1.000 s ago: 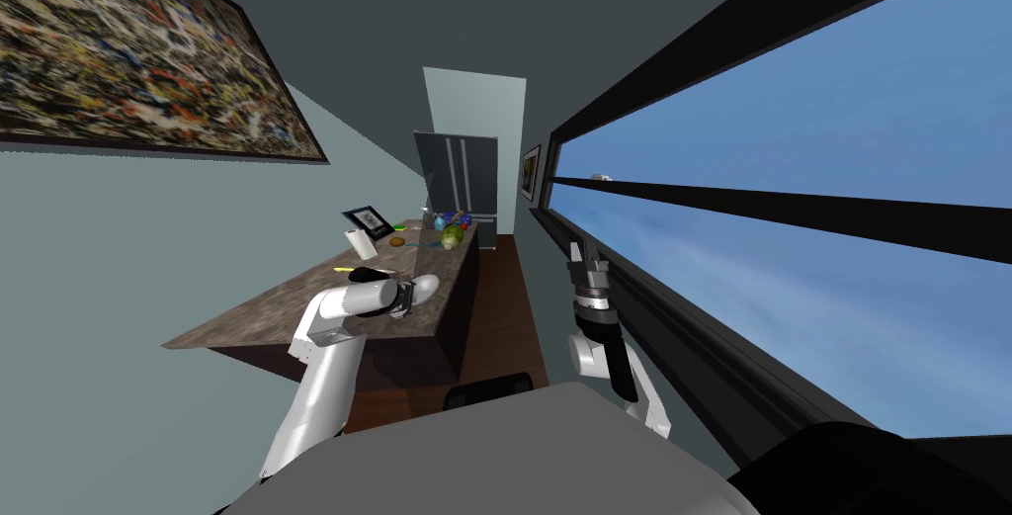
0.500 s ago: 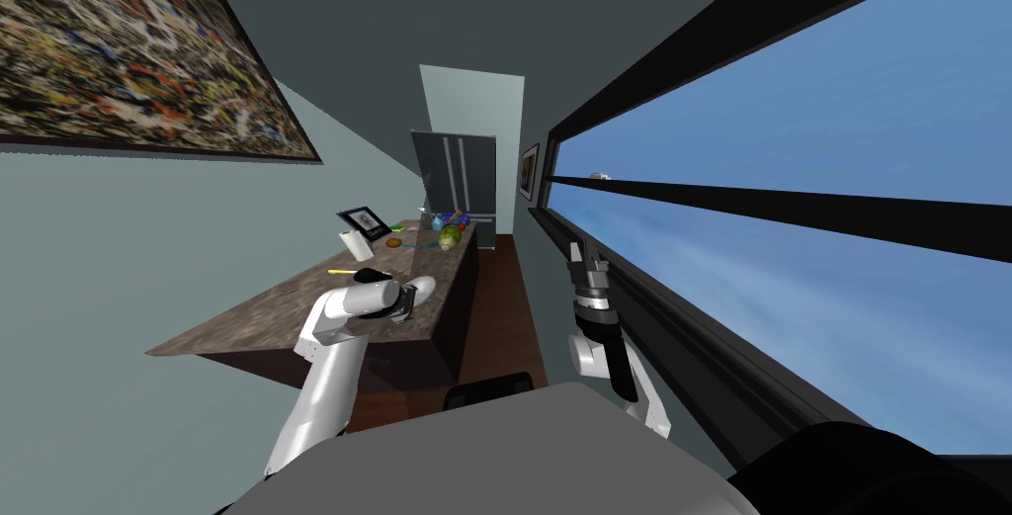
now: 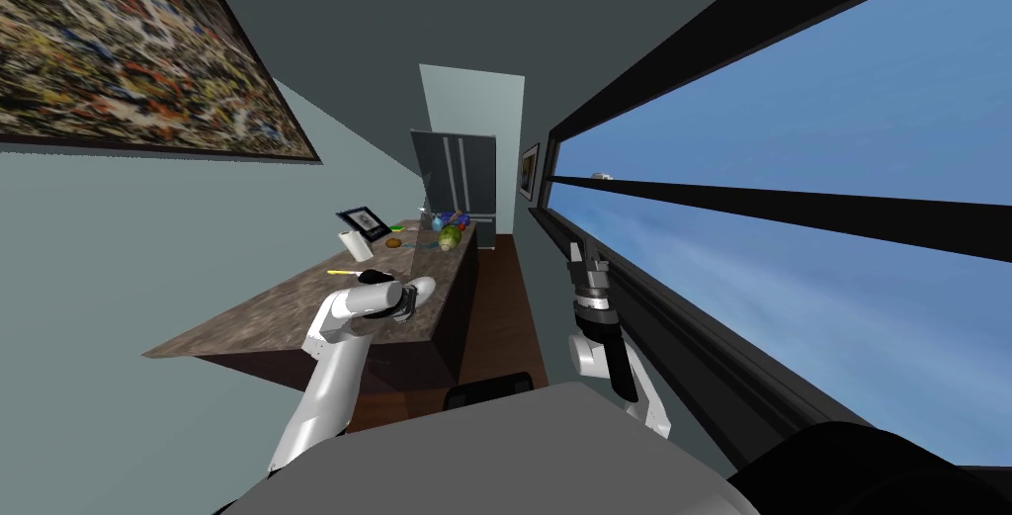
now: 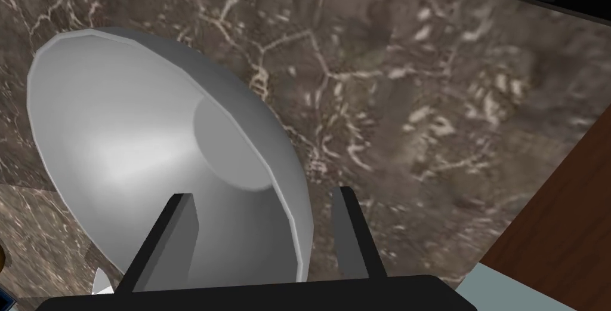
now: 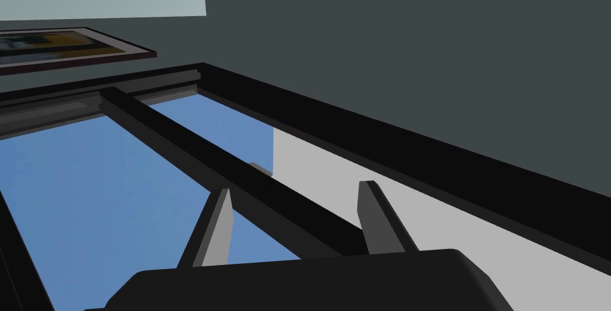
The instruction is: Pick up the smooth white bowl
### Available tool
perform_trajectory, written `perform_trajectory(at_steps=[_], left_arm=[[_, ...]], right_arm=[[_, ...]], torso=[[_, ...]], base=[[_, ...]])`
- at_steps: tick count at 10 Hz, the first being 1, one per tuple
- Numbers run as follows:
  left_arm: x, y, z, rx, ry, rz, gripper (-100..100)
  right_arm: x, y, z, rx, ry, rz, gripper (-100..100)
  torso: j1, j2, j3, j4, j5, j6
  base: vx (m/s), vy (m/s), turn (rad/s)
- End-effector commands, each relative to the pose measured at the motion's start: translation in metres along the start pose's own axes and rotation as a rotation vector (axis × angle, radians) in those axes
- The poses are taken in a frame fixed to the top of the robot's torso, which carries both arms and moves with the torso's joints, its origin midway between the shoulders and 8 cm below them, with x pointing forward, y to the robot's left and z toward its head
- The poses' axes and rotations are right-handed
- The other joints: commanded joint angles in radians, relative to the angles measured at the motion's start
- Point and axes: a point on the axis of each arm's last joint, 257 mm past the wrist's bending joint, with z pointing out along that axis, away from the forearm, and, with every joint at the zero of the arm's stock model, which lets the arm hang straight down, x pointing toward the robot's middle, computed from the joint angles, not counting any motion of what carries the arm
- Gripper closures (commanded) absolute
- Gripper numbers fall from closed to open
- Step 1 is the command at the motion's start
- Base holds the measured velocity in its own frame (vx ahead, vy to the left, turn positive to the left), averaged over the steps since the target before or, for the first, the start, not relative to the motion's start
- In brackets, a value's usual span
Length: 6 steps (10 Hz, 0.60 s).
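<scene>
Head view: over the last second the whole frame slid a touch left, painting (image 3: 128, 54), counter (image 3: 247, 326) and fridge (image 3: 455, 175) together. That's my own camera moving, not the things. Against that drift my left forearm swung slightly inward. The left gripper (image 3: 403, 300) and the bowl (image 3: 423, 288) kept their spot near the counter's near right edge, about 11 o'clock from me.

Left wrist view: my fingers are spread and straddle the bowl's near rim. One is over the inside, the other outside, with a strip of counter showing between it and the rim. No squeeze yet. The bowl is plain grey-white and smooth, and looks tipped against the slab. Can't tell whether it rests on it.

My read: approach done, grasp not closed, lift not started. Next step is to close on the wall. A thin, slick rim could slip out.

Surface: brown marbled slab with pale veins. Farther along it toward 12 o'clock are a paper roll (image 3: 350, 242), a framed picture (image 3: 363, 221) and a cluster of green and blue items (image 3: 450, 232).

Room: dark wood floor (image 3: 499, 301), fridge at the far end at 12 o'clock, painting on the wall at 10 o'clock, long window (image 3: 791, 163) at 3 o'clock. The right gripper (image 3: 576, 252) is held up beside the window at 1 o'clock, fingers spread, holding nothing.
</scene>
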Motion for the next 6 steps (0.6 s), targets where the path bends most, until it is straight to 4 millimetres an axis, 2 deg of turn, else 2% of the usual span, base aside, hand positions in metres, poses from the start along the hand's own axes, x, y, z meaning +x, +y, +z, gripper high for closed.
perform_trajectory(at_steps=[1,4,5,6], left_arm=[[0.0000,0.0000,0.0000,0.000,0.000,0.000,100],[0.0002,0.0001,0.0000,0.000,0.001,-0.001,100],[0.0002,0.0001,0.0000,0.000,0.001,-0.001,0],[0.0006,-0.0003,-0.0071,0.000,0.000,0.000,100]], right_arm=[[0.0000,0.0000,0.0000,0.000,0.000,0.000,0],[0.0000,0.0000,0.0000,0.000,0.000,0.000,0],[0.0000,0.0000,0.0000,0.000,0.000,0.000,0],[0.0000,0.0000,0.0000,0.000,0.000,0.000,0]], torso=[[0.000,0.000,0.000,0.000,0.000,0.000],[0.000,0.000,0.000,0.000,0.000,0.000],[0.000,0.000,0.000,0.000,0.000,0.000],[0.000,0.000,0.000,0.000,0.000,0.000]], base=[[0.000,0.000,0.000],[0.000,0.000,0.000],[0.000,0.000,0.000],[-0.009,-0.003,-0.002]])
